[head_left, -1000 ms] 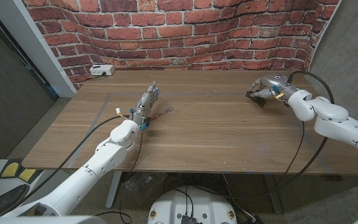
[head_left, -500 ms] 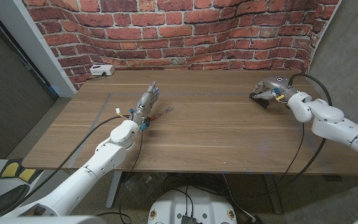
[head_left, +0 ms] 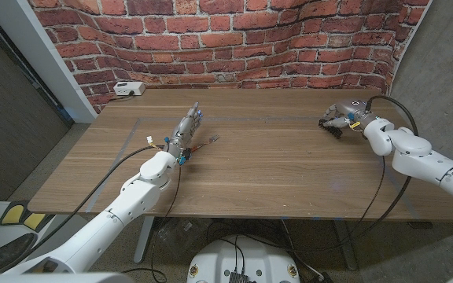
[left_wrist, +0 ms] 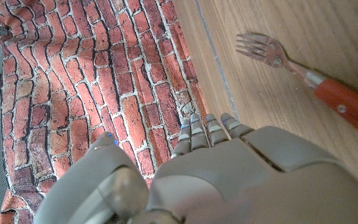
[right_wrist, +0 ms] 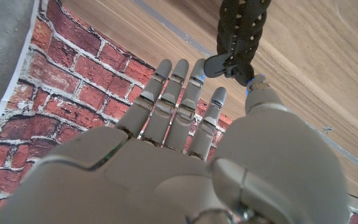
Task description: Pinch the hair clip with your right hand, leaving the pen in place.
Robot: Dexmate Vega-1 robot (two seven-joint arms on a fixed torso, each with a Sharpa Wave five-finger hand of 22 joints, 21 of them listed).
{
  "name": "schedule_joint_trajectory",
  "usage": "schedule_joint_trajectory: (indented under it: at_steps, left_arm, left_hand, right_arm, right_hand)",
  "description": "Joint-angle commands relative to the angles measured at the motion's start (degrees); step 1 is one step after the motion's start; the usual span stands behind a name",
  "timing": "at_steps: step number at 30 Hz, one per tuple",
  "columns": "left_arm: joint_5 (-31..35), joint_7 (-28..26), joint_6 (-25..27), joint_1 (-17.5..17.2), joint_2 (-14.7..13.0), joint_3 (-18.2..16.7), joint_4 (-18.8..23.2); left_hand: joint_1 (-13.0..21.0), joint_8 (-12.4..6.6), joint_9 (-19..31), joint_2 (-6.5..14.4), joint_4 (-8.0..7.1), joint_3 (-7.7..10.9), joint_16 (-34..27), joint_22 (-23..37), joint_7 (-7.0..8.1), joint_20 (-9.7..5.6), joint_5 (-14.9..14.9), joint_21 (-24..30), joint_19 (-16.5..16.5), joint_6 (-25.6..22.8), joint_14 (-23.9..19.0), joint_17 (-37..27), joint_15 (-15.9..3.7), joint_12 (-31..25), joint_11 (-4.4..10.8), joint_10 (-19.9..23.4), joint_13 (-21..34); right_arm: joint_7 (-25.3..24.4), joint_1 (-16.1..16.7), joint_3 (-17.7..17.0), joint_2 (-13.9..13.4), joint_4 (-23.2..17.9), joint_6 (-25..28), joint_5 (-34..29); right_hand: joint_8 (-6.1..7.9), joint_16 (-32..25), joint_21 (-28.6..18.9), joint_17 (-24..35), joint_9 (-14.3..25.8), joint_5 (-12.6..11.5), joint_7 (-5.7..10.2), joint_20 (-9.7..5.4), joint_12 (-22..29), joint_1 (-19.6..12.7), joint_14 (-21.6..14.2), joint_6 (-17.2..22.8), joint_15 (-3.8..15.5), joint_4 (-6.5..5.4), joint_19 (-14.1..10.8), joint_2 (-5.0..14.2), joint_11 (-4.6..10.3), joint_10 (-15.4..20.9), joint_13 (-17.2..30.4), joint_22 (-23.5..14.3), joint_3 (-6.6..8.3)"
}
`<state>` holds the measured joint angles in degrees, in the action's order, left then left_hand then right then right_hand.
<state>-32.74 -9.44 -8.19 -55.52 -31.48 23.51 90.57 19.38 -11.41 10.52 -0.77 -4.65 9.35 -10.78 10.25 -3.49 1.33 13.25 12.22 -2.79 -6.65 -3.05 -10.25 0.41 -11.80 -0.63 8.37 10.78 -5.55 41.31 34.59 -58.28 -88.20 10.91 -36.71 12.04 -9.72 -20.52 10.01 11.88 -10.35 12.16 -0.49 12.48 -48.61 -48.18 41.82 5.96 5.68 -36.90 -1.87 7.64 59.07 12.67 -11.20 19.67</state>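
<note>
A black claw hair clip [head_left: 329, 126] is above the table's right part, held in my right hand [head_left: 343, 111]. In the right wrist view the thumb tip [right_wrist: 257, 87] and the nearest fingertip [right_wrist: 219, 94] close on the clip's tab end [right_wrist: 220, 63], while the other fingers stay stretched out. I see no pen; a fork with a red handle [head_left: 204, 145] lies left of centre. My left hand [head_left: 187, 126] stands beside the fork with straight fingers and holds nothing. The fork [left_wrist: 303, 68] also shows in the left wrist view, apart from the hand.
A white box with a cable [head_left: 128, 89] sits at the table's far left corner. A brick-pattern backdrop [head_left: 234, 39] stands behind the wooden table [head_left: 274, 173]. The right edge of the table is close to the clip.
My right hand has shifted slightly right and nearer, and the clip has been carried the same way with it. The left hand and the fork have not moved.
</note>
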Motion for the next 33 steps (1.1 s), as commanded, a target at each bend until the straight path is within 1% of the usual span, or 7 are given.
schedule_joint_trajectory:
  at_steps: [1, 11, 14, 18, 30, 33]
  left_arm:
    - [0.1, -0.2, 0.0, 0.0, 0.1, 0.1, 0.0]
    - [-0.1, 0.1, 0.0, 0.5, 0.6, 0.3, -0.9]
    - [-0.1, 0.2, -0.1, 0.7, 0.7, 0.4, -1.2]
    - [0.0, 0.3, 0.1, 1.0, 0.7, 0.4, -1.4]
    - [0.1, 0.5, 0.3, 1.7, 1.1, 0.7, -2.0]
    - [0.0, 0.5, 0.2, 1.8, 1.2, 0.8, -2.1]
  left_hand:
    - [-0.2, 0.24, 0.2, -0.1, 0.08, -0.21, 0.1, 0.2, 0.20, 0.34, -0.3, -0.3, 0.0, -0.1, 0.2, -0.2, 0.16, 0.1, 0.05, -0.1, 0.2]
    - [-0.1, 0.21, 0.2, -0.1, 0.10, -0.24, 0.1, 0.2, 0.09, 0.35, -0.3, -0.3, 0.1, -0.2, 0.2, -0.2, 0.16, 0.1, 0.01, -0.2, 0.2]
    - [-0.1, 0.20, 0.2, 0.0, 0.10, -0.25, 0.1, 0.2, 0.13, 0.36, -0.3, -0.3, 0.0, -0.2, 0.2, -0.2, 0.19, 0.1, 0.04, -0.2, 0.2]
    - [-0.1, 0.18, 0.2, 0.0, 0.10, -0.27, 0.0, 0.2, 0.14, 0.36, -0.3, -0.3, 0.0, -0.2, 0.1, -0.2, 0.15, 0.1, 0.02, -0.2, 0.3]
    - [-0.1, 0.12, 0.2, 0.0, 0.10, -0.35, 0.1, 0.2, 0.08, 0.35, -0.4, -0.3, 0.0, -0.4, 0.2, -0.2, 0.17, 0.1, 0.06, -0.1, 0.3]
    - [-0.1, 0.13, 0.2, 0.0, 0.09, -0.37, 0.0, 0.2, 0.11, 0.34, -0.4, -0.3, 0.0, -0.3, 0.1, -0.2, 0.16, 0.1, 0.07, -0.1, 0.3]
  right_arm:
    - [-0.1, -1.1, 1.7, 0.4, 1.6, 1.8, -0.8]
    - [0.9, -1.9, 2.5, 0.4, 2.1, 2.3, -0.8]
    - [1.3, -2.3, 2.7, 0.6, 2.4, 2.5, -0.7]
    - [1.3, -2.6, 2.9, 0.8, 3.0, 2.6, -0.5]
    - [1.8, -3.6, 4.1, 1.1, 4.3, 3.2, -1.1]
    - [2.2, -3.8, 4.4, 1.0, 4.3, 3.5, -1.4]
  right_hand:
    - [-0.24, -0.2, 0.3, 0.2, 0.1, -0.5, 0.07, 0.59, -0.1, 0.7, 0.7, -0.5, 3.24, 0.09, -0.2, -0.11, 4.28, 3.6, 0.4, 0.1, -0.28]
    - [-0.72, -0.3, 0.7, 0.3, 0.2, -0.4, -0.34, 0.93, -0.4, 2.6, 1.8, -2.4, 2.59, -0.40, 0.3, -0.78, 4.18, 1.6, 0.6, 0.1, -1.04]
    - [-0.79, -0.3, 1.0, 0.3, 0.2, -0.4, -0.38, 1.33, -0.8, 3.6, 2.5, -3.0, 2.55, -0.71, 0.7, -1.10, 4.00, -0.3, 0.7, 0.1, -1.48]
    - [-0.98, -0.3, 1.3, 0.3, 0.2, -0.5, -0.40, 1.66, -0.8, 4.5, 2.8, -3.9, 2.32, -0.90, 1.0, -1.68, 4.06, -0.8, 0.7, 0.1, -1.98]
    - [-1.08, -0.4, 1.5, 0.3, 0.3, -0.8, -0.69, 1.89, -0.7, 5.5, 3.1, -4.7, 1.95, -1.15, 1.2, -2.08, 3.98, -1.7, 0.8, 0.2, -2.39]
    - [-1.17, -0.5, 1.8, 0.3, 0.3, -1.1, -0.79, 2.07, -1.0, 6.5, 3.5, -5.7, 0.94, -1.38, 1.2, -2.46, 3.84, -3.5, 0.9, 0.2, -2.81]
